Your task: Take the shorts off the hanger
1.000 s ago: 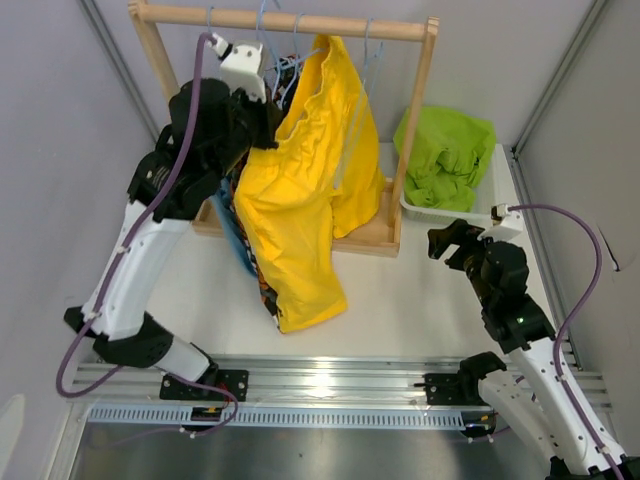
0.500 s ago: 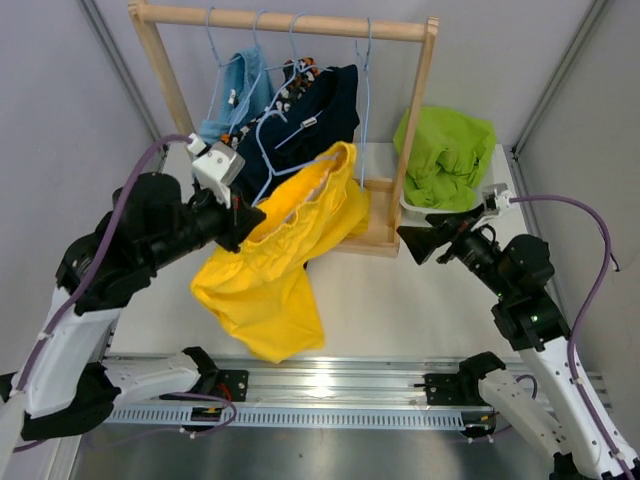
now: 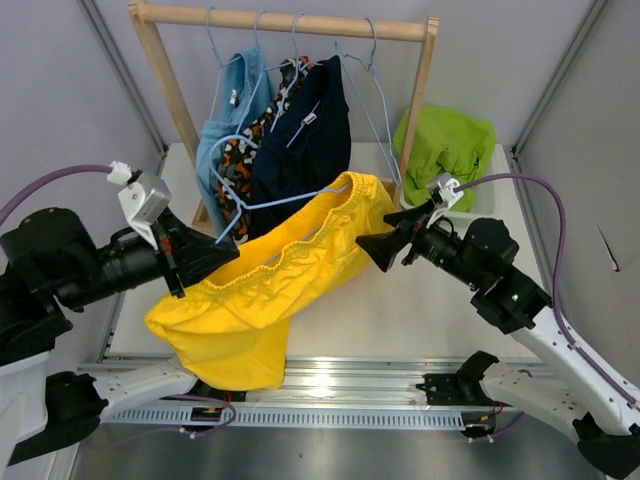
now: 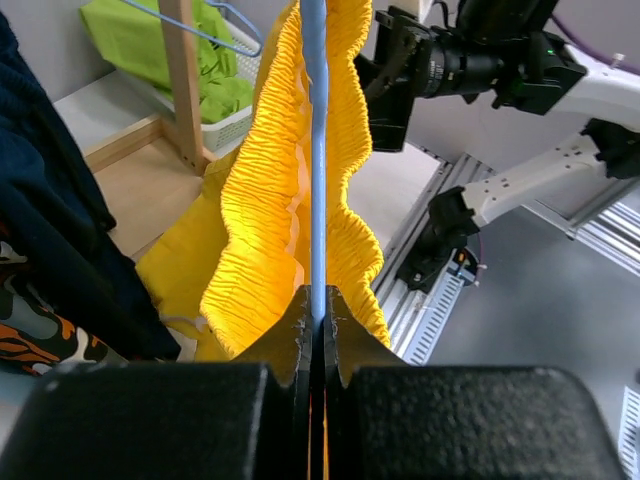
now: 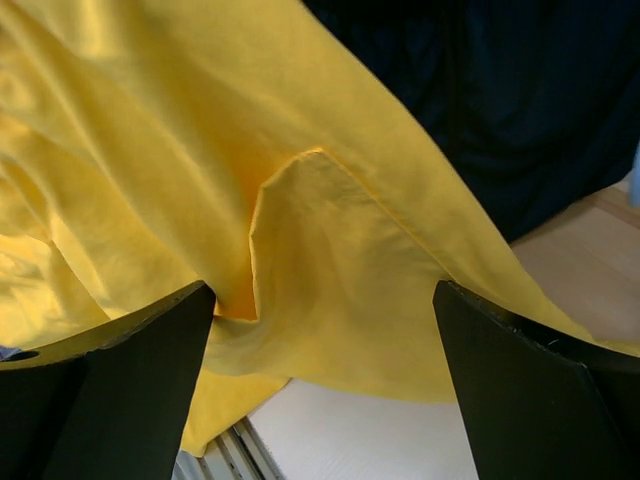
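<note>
Chg vs 1 s ago: left arm has come away from the wooden rack rail & drawn the light-blue wire hanger down toward near-left. Left fingers clenched on its wire. Yellow fabric shorts no longer hang at rail; now stretched mid-air above counter betw. the two arms, waistband still on hanger wire. Right arm swung in from far-right side; right fingers spread wide, nothing held, yellow cloth just ahead betw. them. Light-blue shorts, camo-print shorts & navy shorts still on rail; lime-green shorts far right, off it. Judgement: hanger freed from rail, yellow pair not yet off hanger; next = right grabs cloth & pulls away
</note>
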`<state>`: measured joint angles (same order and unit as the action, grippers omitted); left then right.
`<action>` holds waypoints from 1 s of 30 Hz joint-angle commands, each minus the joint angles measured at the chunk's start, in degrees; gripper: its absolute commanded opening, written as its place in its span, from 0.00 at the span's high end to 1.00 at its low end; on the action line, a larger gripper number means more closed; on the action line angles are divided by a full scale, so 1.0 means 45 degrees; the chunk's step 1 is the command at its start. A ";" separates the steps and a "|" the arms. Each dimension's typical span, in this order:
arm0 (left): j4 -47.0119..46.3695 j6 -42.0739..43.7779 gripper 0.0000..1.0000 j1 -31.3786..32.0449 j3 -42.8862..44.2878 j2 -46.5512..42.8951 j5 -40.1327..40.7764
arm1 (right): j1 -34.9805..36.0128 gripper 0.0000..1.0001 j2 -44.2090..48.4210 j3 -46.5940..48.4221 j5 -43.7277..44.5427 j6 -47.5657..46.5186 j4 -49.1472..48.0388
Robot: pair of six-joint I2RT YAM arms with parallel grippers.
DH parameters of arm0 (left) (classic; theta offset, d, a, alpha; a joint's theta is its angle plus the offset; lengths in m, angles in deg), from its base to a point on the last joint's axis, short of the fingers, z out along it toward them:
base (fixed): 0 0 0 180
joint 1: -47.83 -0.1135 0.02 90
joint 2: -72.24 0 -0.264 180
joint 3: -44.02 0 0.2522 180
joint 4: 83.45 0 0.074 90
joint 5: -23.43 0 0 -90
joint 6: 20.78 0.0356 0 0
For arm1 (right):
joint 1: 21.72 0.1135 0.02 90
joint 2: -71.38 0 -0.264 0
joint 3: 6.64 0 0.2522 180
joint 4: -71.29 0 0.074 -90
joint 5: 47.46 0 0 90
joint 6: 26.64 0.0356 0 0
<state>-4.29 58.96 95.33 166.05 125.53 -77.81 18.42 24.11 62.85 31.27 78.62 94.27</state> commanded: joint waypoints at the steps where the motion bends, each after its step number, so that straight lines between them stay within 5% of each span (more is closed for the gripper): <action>1: -0.0726 -0.0434 1.00 0.0088 0.0394 -0.0242 -0.0919 | 0.0531 0.00 0.0209 0.0566 0.1562 -0.0443 -0.0329; 19: -0.1917 -0.0942 1.00 0.0107 -0.0915 -0.0887 -0.3458 | 0.0963 0.01 -0.0705 -0.0256 0.3599 -0.0288 -0.3277; 20: -0.1860 -0.0904 1.00 0.0107 -0.0876 -0.0848 -0.3381 | 0.0963 0.10 -0.0939 -0.0158 0.3404 -0.0287 -0.3336; 21: -0.1801 -0.0865 1.00 0.0107 -0.0818 -0.0829 -0.3245 | 0.0963 0.38 -0.1309 -0.0060 0.3170 -0.0268 -0.3394; 22: -0.1704 -0.0825 1.00 0.0107 -0.0798 -0.0809 -0.3108 | 0.0963 0.89 -0.1429 0.0057 0.3033 -0.0268 -0.3414; 23: -0.1587 -0.0786 1.00 0.0088 -0.0779 -0.0828 -0.2952 | 0.0982 1.00 -0.1469 0.0039 0.3186 -0.0190 -0.3434; 30: -0.1215 -0.0688 1.00 0.0126 -0.1109 -0.1081 -0.2482 | 0.0438 1.00 -0.0201 -0.0430 0.6174 -0.1361 -0.3182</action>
<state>-5.29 56.16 95.35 161.28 122.04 -88.17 22.53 19.43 60.64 49.98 76.07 82.05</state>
